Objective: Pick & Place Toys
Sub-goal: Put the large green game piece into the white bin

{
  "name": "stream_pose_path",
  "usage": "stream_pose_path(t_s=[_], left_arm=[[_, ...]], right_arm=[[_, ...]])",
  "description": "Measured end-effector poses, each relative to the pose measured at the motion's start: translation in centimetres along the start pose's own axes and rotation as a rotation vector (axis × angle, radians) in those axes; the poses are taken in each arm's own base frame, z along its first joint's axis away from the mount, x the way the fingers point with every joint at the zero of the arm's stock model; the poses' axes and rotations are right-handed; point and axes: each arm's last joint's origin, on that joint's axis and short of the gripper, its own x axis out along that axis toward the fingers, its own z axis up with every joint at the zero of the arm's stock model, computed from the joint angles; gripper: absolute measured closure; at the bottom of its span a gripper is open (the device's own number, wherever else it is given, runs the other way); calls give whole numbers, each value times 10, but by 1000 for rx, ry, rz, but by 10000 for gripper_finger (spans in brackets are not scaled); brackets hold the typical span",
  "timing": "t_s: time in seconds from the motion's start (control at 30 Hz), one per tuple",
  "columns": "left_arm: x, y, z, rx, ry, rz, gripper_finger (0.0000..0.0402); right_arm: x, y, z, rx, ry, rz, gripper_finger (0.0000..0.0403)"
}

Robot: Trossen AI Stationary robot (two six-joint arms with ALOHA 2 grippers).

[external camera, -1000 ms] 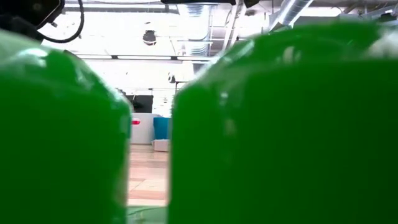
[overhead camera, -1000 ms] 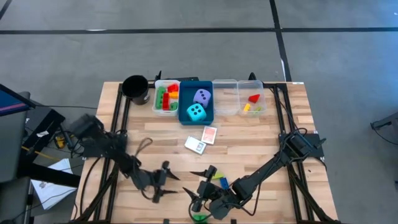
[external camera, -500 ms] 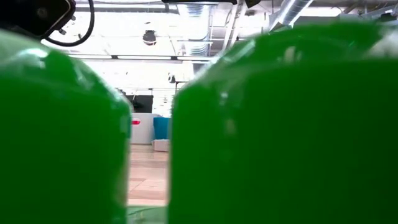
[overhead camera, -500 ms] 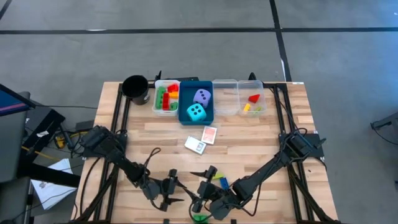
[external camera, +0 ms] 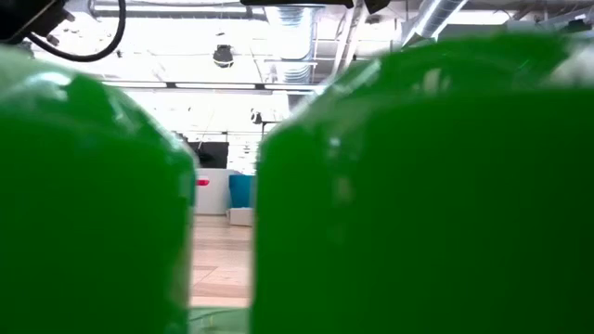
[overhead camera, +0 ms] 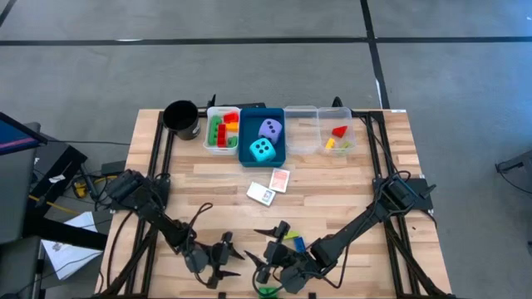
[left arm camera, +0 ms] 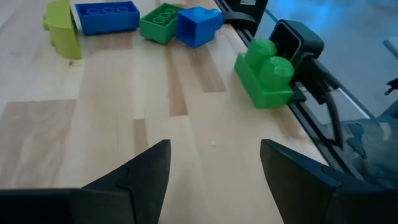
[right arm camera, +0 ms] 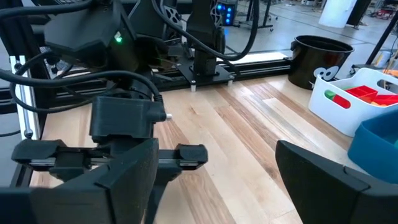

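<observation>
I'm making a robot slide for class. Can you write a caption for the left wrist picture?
Open left end effector hovers over the wooden table, facing a green brick near the edge.

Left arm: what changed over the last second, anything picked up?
The left gripper swung toward the near edge; its fingers are open with bare table between them, the green brick lying ahead. Nothing was taken hold of or let go. The right gripper, the card packs, the dice and the trays stayed put.
</observation>
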Motion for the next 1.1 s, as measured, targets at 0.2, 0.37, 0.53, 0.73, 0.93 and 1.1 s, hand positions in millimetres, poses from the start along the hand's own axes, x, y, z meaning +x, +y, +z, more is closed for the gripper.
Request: stream_pose_path(t_s=[0.2,0.37,0.53,0.73,0.93,1.1], left_arm=[[-1,-2,-1,-46,1,-6,170],[-1,-2,-1,-55,0,-7,175],[0,-11,5,-59,-15,-37,175],[8,-27,11,1,-25,-51,177],[29,-31,-6,48,16,-20,177],[45,-35,-12,47,18,-7,176]], right_arm=[[1,0,0,0,0,-2,86],[1,0,0,0,0,-1,86],[1,0,0,0,0,-1,86],[1,0,0,1,0,-1,86],[1,0,0,1,0,-1,86],[1,0,0,2,-1,-1,86]])
